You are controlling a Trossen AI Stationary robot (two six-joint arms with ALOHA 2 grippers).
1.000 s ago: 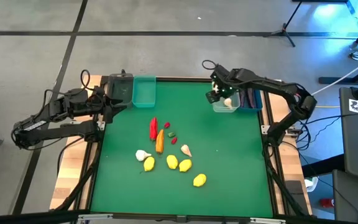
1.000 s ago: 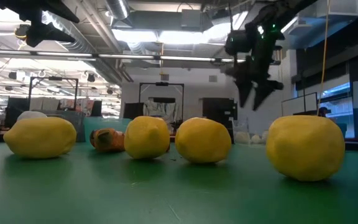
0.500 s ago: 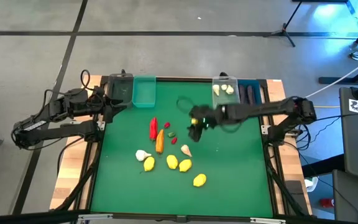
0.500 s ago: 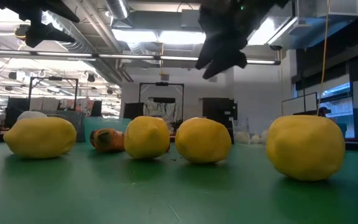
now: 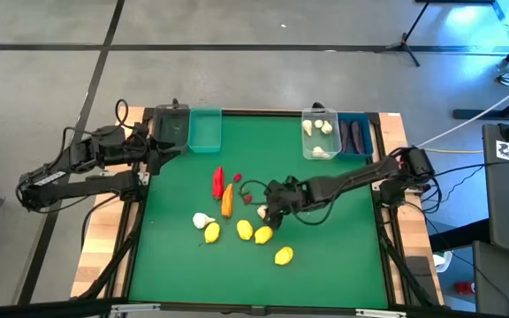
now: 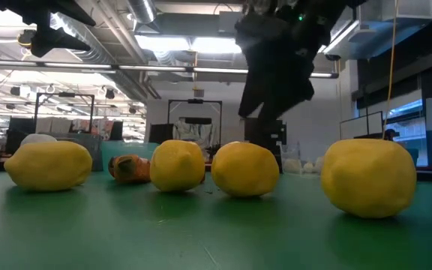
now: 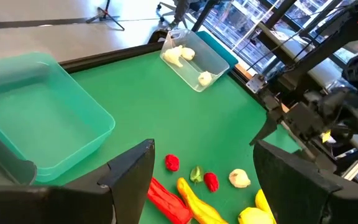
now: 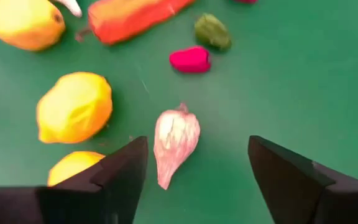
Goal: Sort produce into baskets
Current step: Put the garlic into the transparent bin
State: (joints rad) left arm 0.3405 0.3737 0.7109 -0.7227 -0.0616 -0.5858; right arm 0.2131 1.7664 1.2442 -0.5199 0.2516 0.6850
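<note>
While its jaws gape, right gripper (image 8: pixel 194 180) hovers over garlic bulb (image 8: pixel 174 143).

You have a green table (image 5: pixel 325 265). Along its top edge sit a dark bin (image 5: pixel 171 125), teal bin (image 5: pixel 206 130), clear bin (image 5: pixel 320 134) and blue bin (image 5: pixel 357 135). Mid-frame lie a red pepper (image 5: pixel 218 182), orange pepper, garlic bulbs (image 5: pixel 202 220) and four lemons (image 5: pixel 284 256).
</note>
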